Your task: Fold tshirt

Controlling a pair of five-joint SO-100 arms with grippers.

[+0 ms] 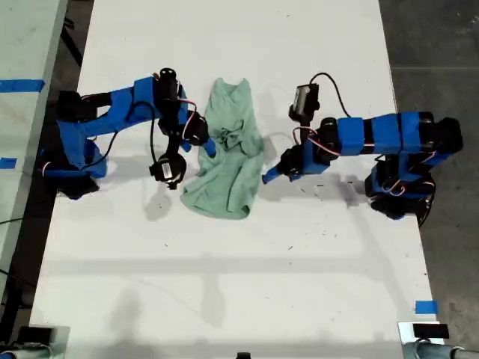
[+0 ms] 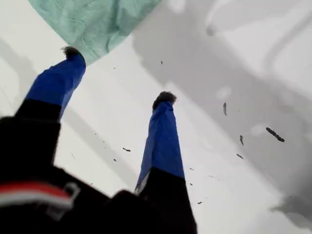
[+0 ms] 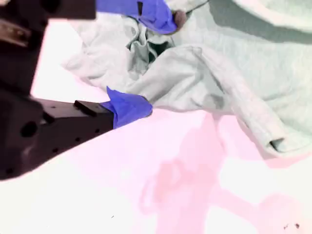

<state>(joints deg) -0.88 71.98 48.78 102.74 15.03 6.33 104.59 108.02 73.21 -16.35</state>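
The pale mint-green tshirt (image 1: 232, 168) lies crumpled in the middle of the white table (image 1: 247, 269), bunched at its centre. My second gripper (image 1: 208, 146) comes in from the exterior view's left and sits open on the shirt's side. Its blue fingers (image 3: 129, 107) straddle wrinkled fabric of the tshirt (image 3: 234, 63). My first gripper (image 1: 268, 177) comes from the exterior view's right and hovers low by the shirt's other edge. In the first wrist view, my first gripper (image 2: 118, 74) is open with bare table between its fingers. One fingertip (image 2: 72, 51) reaches the hem of the tshirt (image 2: 92, 24).
A second pale surface with blue tape (image 1: 22, 84) borders the table on the exterior view's left. A blue tape mark (image 1: 425, 307) sits near the table's corner at the exterior view's lower right. Dark floor lies beyond the exterior view's right edge.
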